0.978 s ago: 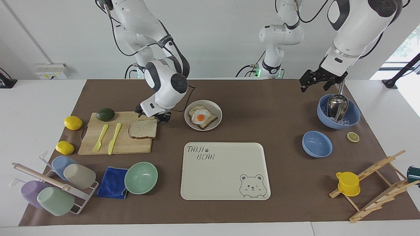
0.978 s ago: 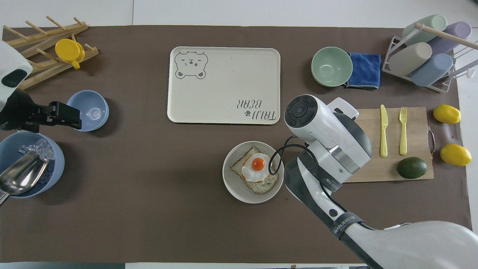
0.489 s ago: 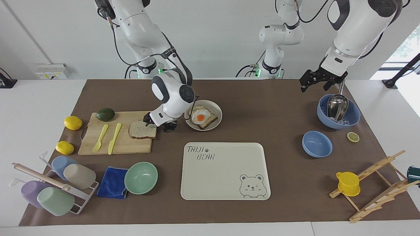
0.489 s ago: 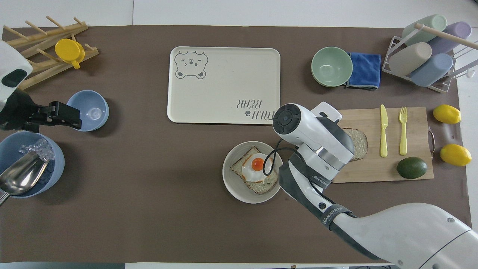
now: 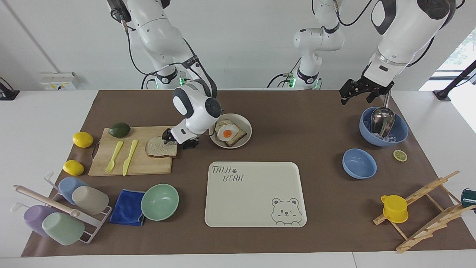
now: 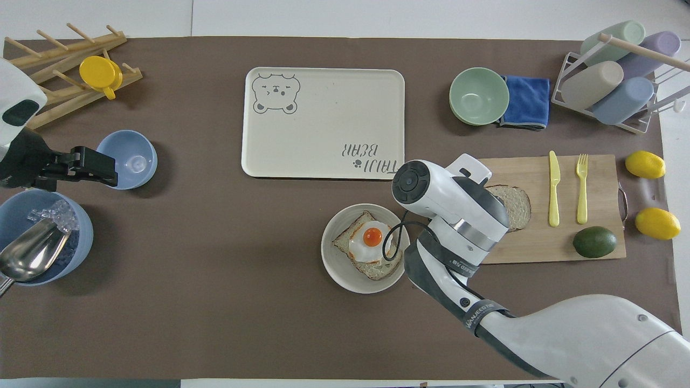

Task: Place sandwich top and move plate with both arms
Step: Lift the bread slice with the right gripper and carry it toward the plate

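The sandwich top, a pale bread slice, lies flat on the wooden cutting board; it also shows in the overhead view. My right gripper is low at the slice's corner toward the plate, open, one finger over the slice and one just off the board's edge. The plate stands beside the board and holds a toasted slice with a fried egg; both show in the overhead view too, the plate and the egg toast. My left gripper waits in the air near the smaller blue bowl.
On the board lie a yellow knife, a fork and an avocado. The cream bear tray lies farther from the robots than the plate. A mint-green bowl, a cup rack, lemons, two blue bowls and a wooden rack stand around.
My right gripper has come down at the slice's corner by the plate. The slice, the plate and the left arm have not moved.
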Robot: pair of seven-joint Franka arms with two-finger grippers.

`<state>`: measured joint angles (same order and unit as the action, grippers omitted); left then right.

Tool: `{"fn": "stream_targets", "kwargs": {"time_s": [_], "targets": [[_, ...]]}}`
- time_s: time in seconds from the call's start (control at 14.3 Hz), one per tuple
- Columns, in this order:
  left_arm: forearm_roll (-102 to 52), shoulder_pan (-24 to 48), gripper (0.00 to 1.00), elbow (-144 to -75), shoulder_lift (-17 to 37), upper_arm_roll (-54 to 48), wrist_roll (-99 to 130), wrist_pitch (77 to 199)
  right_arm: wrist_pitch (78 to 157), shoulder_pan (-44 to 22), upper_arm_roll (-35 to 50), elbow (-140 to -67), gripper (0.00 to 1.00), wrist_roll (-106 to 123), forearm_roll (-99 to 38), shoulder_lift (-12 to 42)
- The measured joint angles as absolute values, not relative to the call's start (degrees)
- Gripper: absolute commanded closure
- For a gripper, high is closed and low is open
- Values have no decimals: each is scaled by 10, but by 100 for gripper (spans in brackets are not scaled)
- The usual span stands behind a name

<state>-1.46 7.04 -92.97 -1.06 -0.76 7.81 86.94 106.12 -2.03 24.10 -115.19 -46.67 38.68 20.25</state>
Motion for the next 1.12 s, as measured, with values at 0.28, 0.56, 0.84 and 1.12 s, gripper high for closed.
{"fn": "stream_targets", "kwargs": {"time_s": [0.28, 0.56, 0.84, 1.12], "targets": [[-15, 70, 0, -930, -11, -8, 78, 869, 1056, -20, 241, -1159, 100, -467, 398, 195], [-15, 70, 0, -930, -11, -8, 78, 869, 1025, -20, 241, -1136, 100, -467, 400, 189], [-15, 70, 0, -930, -11, -8, 78, 869, 968, -21, 269, -1068, 100, -466, 400, 189], [-15, 70, 0, -930, -11, -8, 78, 869, 903, -21, 350, -982, 100, -466, 378, 191]]}}
